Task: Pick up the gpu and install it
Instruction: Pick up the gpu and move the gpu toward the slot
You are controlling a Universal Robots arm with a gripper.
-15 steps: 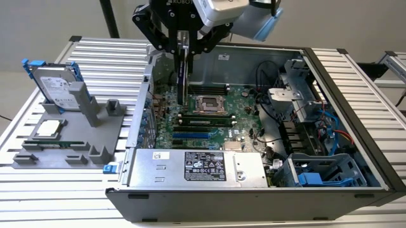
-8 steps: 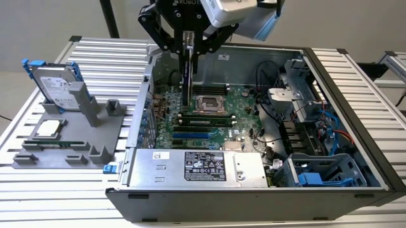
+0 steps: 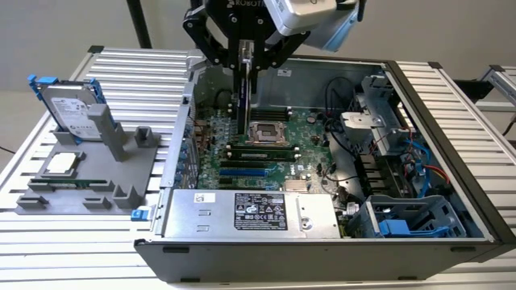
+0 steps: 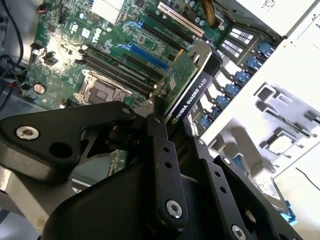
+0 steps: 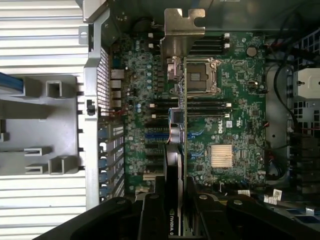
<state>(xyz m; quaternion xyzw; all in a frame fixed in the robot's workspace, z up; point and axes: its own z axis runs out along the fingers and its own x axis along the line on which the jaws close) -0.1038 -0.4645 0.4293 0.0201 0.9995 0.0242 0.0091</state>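
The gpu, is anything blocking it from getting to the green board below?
Nothing visible is. The gripper holds the gpu on end above the motherboard, inside the open case. The blue slots on the board look bare, and the cables lie off toward the exterior view's right.

The open black computer case point(image 3: 322, 261) stood on the ribbed metal counter point(image 3: 121, 66). At the exterior view's left of it, a grey plastic tray point(image 3: 137, 166) carried the upright silver hard drive point(image 3: 69, 112). The flat green gpu point(image 3: 241, 109), clamped in the black hand point(image 3: 244, 60), hung over the green motherboard point(image 3: 303, 130) in the case.
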